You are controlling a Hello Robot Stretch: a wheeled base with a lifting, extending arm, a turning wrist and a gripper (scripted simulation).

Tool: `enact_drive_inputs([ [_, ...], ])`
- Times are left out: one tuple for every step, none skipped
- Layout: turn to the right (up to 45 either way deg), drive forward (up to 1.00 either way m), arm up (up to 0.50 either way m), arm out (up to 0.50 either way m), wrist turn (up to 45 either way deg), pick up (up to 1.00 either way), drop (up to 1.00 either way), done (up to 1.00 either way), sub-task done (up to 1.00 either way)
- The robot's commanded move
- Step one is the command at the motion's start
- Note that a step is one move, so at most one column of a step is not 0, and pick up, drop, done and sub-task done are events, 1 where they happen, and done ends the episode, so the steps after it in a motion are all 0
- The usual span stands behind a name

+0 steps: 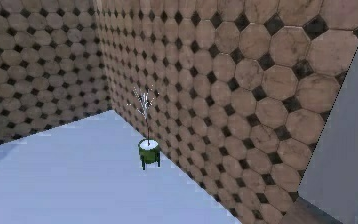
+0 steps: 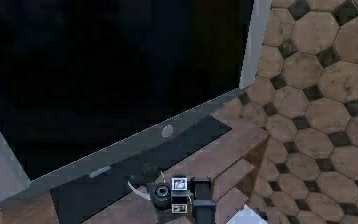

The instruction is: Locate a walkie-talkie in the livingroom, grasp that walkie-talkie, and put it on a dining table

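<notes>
Step, as judged: search phase. Gripper (image 2: 143, 188), lower centre of frame; fingers' state cannot be told. Next: turn base, scan for walkie-talkie.

Arm side view: arm (image 2: 202, 203) cut off at bottom edge; grey blob (image 2: 168, 130) too small to identify; gripper (image 2: 139, 188), cannot tell whether it holds anything. Forward view: grey panel (image 1: 343, 130) cut by right edge.

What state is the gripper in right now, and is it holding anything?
Gripper: state cannot be told, nor whether it holds anything.
</notes>
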Motion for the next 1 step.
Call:
enact_drive_inputs([
  [0.0,0.0,0.22,0.0,0.0,0.0,0.0,0.0,0.0],
])
